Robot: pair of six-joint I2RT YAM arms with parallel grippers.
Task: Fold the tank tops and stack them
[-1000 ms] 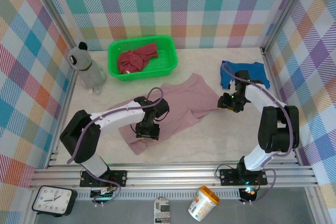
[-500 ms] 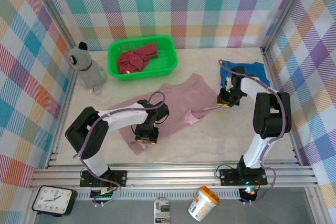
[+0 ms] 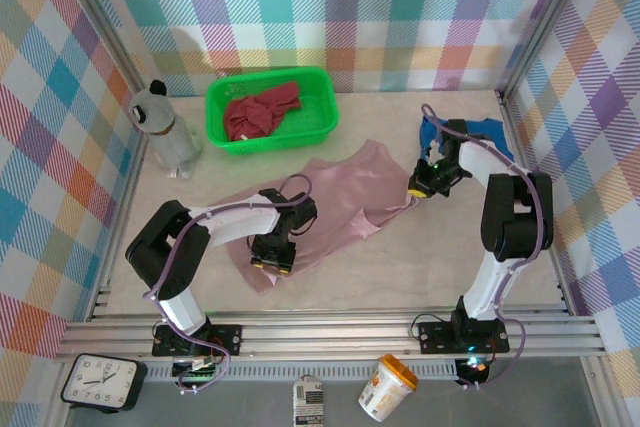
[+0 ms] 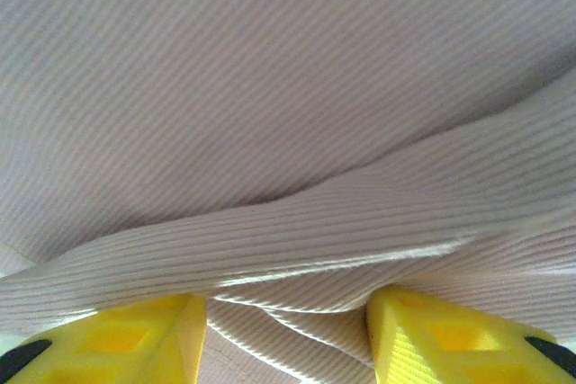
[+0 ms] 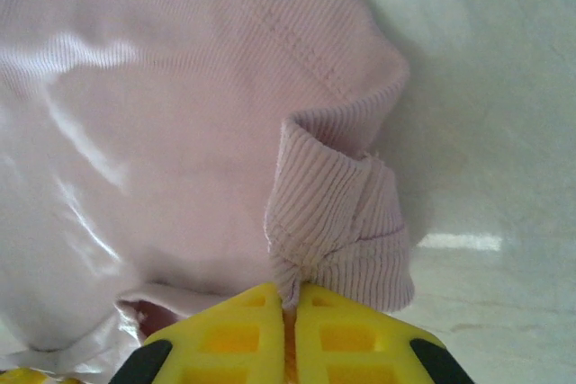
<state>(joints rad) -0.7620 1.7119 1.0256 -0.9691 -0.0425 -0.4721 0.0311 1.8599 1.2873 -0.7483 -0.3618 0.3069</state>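
Pale, marble-patterned stone makes up the counter (image 3: 420,257), which is walled on three sides by bright checked panels. The pink top (image 3: 340,197) is the biggest thing on it. It lies spread across the middle, running from the near left towards the far right, rumpled rather than flat.

A green plastic basket (image 3: 322,107) stands at the far side, left of centre. The dark red top (image 3: 260,110) is bunched up inside it.

The blue top (image 3: 490,129) lies crumpled at the far right, partly behind the right arm and well apart from the basket. A grey stuffed toy sits upright at the far left, near the basket.

The left tool (image 3: 268,259) is down on the near left part of the pink top. In its wrist view the ribbed pink top (image 4: 288,132) fills the picture. The left tool (image 4: 286,348) has its yellow fingers (image 4: 117,339) set well apart, with a raised fold of cloth lying between them, so it stands wide and grips nothing.

The right tool (image 3: 415,187) is at the right edge of the pink top, just beside the blue top. In its wrist view the right tool (image 5: 290,330) is pinched tight on a rolled hem of the pink top (image 5: 180,114), with only a thin slit left between its fingers.

A clock (image 3: 100,382) and a small tub (image 3: 385,387) sit off the counter at the near edge.
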